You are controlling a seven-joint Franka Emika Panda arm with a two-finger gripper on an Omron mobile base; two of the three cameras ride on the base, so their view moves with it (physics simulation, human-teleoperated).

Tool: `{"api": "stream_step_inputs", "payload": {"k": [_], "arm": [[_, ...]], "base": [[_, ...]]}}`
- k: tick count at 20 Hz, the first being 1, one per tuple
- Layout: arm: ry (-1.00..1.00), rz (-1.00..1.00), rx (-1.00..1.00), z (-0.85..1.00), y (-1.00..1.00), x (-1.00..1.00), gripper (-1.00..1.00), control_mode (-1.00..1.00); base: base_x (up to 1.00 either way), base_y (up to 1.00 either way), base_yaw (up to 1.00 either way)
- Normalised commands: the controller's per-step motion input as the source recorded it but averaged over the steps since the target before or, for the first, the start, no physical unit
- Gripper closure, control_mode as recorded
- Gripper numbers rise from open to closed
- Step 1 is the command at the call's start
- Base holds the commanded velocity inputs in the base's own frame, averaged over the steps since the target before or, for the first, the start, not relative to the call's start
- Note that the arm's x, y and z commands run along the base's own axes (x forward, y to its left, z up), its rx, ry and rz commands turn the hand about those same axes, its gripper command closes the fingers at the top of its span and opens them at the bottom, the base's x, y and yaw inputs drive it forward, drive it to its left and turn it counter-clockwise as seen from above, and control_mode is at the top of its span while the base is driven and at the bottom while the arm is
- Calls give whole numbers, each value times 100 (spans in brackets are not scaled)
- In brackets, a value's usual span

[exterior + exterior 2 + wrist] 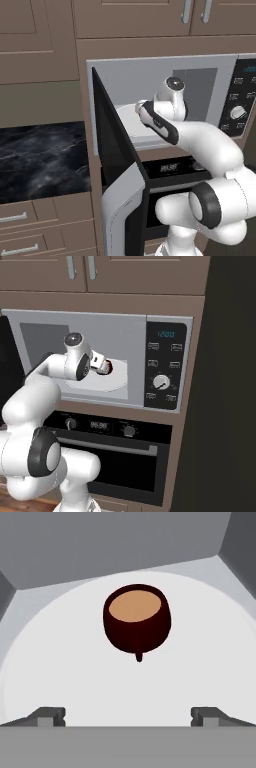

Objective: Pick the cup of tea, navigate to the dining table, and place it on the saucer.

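The cup of tea [136,619] is a small dark maroon cup with light brown liquid. It stands upright on the white round microwave plate [60,672], its little handle pointing toward me. My gripper [129,717] is open, its two fingertips spread wide short of the cup and touching nothing. From the right base view the gripper [101,365] reaches into the microwave cavity, right beside the cup [107,369]. The dining table and the saucer are out of view.
The microwave door [112,150] hangs open to the left of my arm. Its control panel [162,368] is on the right, and an oven [115,456] sits below. A dark marble counter [40,160] over brown drawers lies to the left. Cavity walls enclose the plate.
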Motion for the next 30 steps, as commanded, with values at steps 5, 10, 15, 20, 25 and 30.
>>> {"api": "stream_step_inputs", "payload": {"k": [5, 10, 15, 20, 25, 30], "arm": [[7, 0, 0, -8, 0, 16, -100, -100], [6, 0, 0, -23, 0, 12, -100, -100], [0, 0, 0, -6, 0, 33, -100, -100], [0, 0, 0, 0, 0, 30, -100, -100], [2, 0, 0, -14, 0, 6, -100, -100], [1, 0, 0, -21, 0, 15, -100, -100]], "base": [[0, 0, 0], [0, 0, 0], [0, 0, 0], [0, 0, 0], [0, 0, 0], [0, 0, 0]]}}
